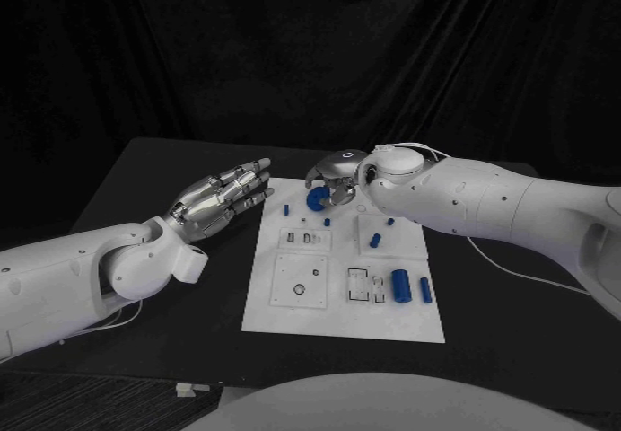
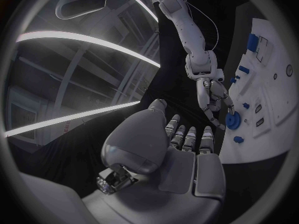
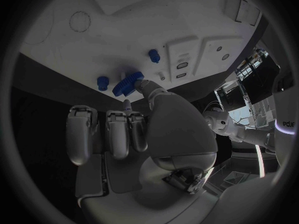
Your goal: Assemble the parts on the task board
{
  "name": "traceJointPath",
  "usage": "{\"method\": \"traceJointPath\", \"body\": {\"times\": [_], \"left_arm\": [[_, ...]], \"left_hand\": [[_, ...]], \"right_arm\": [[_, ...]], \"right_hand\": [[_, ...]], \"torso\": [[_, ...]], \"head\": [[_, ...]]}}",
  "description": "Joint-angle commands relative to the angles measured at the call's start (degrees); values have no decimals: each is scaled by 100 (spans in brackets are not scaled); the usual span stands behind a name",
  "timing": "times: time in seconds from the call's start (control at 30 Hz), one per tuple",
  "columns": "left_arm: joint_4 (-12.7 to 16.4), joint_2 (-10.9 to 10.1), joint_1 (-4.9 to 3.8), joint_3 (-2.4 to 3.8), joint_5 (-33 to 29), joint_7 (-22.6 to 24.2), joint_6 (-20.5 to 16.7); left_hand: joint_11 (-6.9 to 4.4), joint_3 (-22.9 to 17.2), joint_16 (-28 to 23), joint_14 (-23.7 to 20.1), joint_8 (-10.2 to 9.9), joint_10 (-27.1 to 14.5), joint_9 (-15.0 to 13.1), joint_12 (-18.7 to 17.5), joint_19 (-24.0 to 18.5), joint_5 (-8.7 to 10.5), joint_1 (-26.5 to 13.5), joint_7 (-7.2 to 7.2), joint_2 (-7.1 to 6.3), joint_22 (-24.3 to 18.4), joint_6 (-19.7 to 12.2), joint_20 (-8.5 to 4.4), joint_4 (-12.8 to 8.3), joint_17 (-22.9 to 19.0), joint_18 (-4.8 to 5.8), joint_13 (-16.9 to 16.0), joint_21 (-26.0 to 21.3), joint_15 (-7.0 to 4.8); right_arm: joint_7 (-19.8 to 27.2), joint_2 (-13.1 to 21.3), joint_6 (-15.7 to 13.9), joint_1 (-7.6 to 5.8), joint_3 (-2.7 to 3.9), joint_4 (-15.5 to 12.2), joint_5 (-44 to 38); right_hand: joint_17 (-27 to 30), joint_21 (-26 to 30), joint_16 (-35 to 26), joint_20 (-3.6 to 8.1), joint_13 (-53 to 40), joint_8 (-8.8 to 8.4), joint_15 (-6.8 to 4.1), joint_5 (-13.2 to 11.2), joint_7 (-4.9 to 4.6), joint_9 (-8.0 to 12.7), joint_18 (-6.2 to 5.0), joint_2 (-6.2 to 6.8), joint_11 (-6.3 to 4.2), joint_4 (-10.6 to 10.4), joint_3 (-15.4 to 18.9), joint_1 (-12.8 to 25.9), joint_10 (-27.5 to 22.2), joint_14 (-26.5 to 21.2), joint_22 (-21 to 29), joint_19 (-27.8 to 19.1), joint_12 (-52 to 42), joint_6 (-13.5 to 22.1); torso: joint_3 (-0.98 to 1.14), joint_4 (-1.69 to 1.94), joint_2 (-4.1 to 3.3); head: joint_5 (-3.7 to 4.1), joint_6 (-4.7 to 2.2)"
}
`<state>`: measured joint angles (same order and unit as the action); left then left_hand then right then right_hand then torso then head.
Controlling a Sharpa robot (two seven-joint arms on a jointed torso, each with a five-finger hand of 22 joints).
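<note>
The right hand (image 1: 339, 174) touches with a fingertip the blue gear (image 3: 127, 82) at the far edge of the white board (image 1: 292, 319) on the desk (image 1: 155, 171); whether it grips, I cannot tell. The gear looks light, stiff and slippery, so take it by the toothed rim. The left hand (image 1: 223, 197) hovers with straight fingers, holding nothing.

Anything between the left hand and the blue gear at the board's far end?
In the head view, only bare board edge and a small blue peg lie between the left hand and the blue gear.
</note>
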<state>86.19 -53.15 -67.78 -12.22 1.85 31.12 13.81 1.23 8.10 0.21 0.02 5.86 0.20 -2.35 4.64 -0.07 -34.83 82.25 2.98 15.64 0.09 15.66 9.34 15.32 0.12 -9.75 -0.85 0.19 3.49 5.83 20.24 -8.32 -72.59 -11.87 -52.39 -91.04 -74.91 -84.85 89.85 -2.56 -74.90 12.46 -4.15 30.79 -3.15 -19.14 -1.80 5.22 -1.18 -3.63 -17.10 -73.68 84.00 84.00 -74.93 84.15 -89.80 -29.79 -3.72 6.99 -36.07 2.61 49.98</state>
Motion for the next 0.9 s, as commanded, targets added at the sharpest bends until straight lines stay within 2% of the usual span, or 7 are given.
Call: {"method": "traceJointPath", "body": {"times": [0.03,0.33,0.77,0.8,0.83,0.9], "left_arm": [[4,14,2,6,-2,26,92],[9,0,2,6,-2,-14,99],[23,-21,3,6,-2,-44,99],[22,-22,3,6,-2,-45,99],[18,-20,3,6,-2,-46,100],[14,-17,3,6,-2,-46,101]], "left_hand": [[-5,-28,-9,1,32,8,2,34,7,-34,54,5,-8,-9,-24,47,3,-7,-30,-8,-19,35],[-2,-35,-8,1,37,8,0,37,7,-38,57,7,-5,-9,-16,50,-1,-7,-29,-9,-19,37],[2,-49,-6,1,45,8,-2,38,7,-54,66,12,-3,-9,-8,55,-13,-6,-27,-9,-19,41],[3,-53,-5,2,46,8,-2,38,7,-59,69,13,-2,-9,-8,56,-17,-6,-27,-9,-19,41],[3,-53,-5,2,46,8,-2,38,7,-59,69,13,-2,-9,-8,56,-17,-6,-27,-9,-19,41],[3,-53,-5,2,46,8,-2,38,7,-59,69,13,-2,-9,-8,56,-17,-6,-27,-9,-19,41]], "right_arm": [[-80,19,-17,14,3,17,-32],[-104,55,-114,13,3,23,-33],[-78,144,-121,13,3,-37,-33],[-55,152,-142,13,3,-52,-33],[-25,160,-176,13,3,-76,-33],[2,166,-206,13,3,-105,-33]], "right_hand": [[-1509,73,15,47,-1510,-42,-28,47,2,40,18,-1,-30,67,-41,-73,600,600,-1293,222,-20,-104],[-1509,115,15,38,-1510,-90,-13,210,-29,134,9,-77,-6,156,-180,-124,600,600,-1280,198,-20,-427],[-1509,149,15,20,-1510,-103,15,138,-74,179,1,-98,27,173,-230,-87,600,600,-1270,179,-20,-630],[-1509,149,15,10,-1510,-125,21,-3,-75,201,1,-98,33,168,-222,-59,600,600,-1270,179,-20,-664],[-1509,130,15,3,-1510,-154,29,-306,-79,228,6,-100,36,149,-189,-9,600,600,-1277,191,-20,-713],[-1509,-20,15,-9,-1510,-128,40,-1316,-101,228,46,-81,52,48,8,157,600,600,-1331,286,-20,-933]], "torso": [[2,-5,2],[2,-14,-1],[3,-8,2],[3,-9,2],[3,-8,1],[3,-8,0]], "head": [[-1,2],[1,2],[3,2],[5,2],[12,2],[17,2]]}}
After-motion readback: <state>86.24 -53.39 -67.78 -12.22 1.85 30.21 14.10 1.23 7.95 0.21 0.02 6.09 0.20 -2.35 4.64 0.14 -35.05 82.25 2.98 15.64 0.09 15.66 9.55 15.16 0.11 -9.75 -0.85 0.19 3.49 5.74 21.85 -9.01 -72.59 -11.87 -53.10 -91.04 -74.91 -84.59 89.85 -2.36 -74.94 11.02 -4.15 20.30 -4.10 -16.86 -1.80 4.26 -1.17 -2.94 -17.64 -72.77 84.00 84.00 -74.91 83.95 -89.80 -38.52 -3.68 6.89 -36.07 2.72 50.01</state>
